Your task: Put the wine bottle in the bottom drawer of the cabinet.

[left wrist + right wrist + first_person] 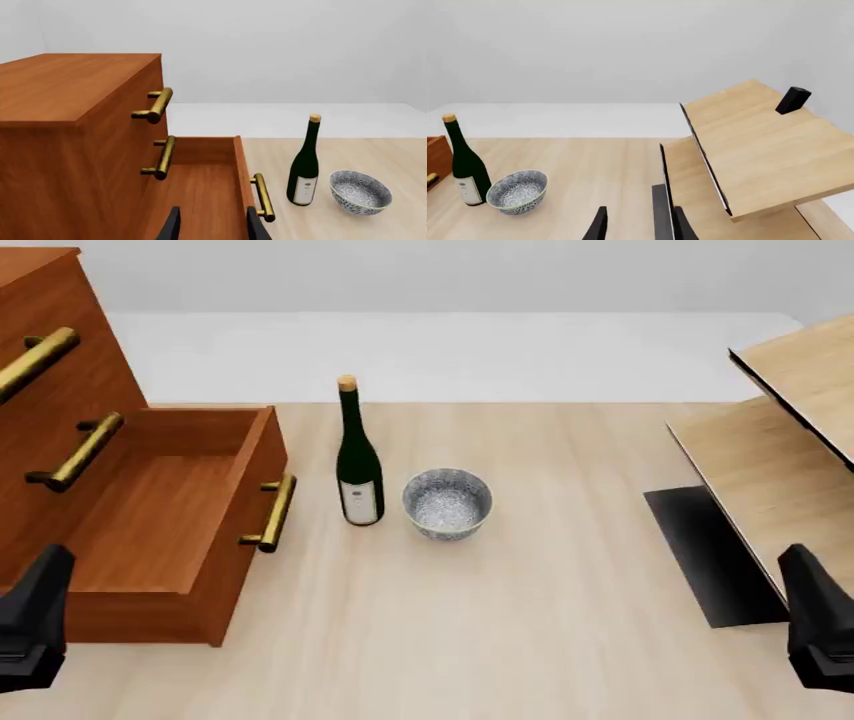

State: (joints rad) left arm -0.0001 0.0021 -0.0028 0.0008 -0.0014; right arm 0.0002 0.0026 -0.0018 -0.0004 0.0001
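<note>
The bottom drawer (160, 530) of the cabinet (54, 390) stands pulled out and I see nothing inside it, so the step I have in hand is picking up the wine bottle (358, 465). It stands upright on the table (534, 620), just beside the drawer's brass handle (272, 513), with the speckled bowl (447, 503) close on its far side from the drawer; whether bowl and bottle touch I cannot tell.

My left hand (210, 225) hovers over the near end of the drawer with its fingers spread and nothing between them. My right hand (637, 225) is likewise parted and empty, low beside the pale shelf unit (787, 440), well away from the bottle.

I judge the left hand better placed, since it is nearer both bottle and drawer. I would approach the bottle from the near side, level, and close on the body around the label rather than the thin neck, so it will not swing. The gap between handle and bowl is tight, so I would come in straight, grip firmly on the smooth glass, lift clear of the drawer's front wall, then lay it down along the drawer's length.
</note>
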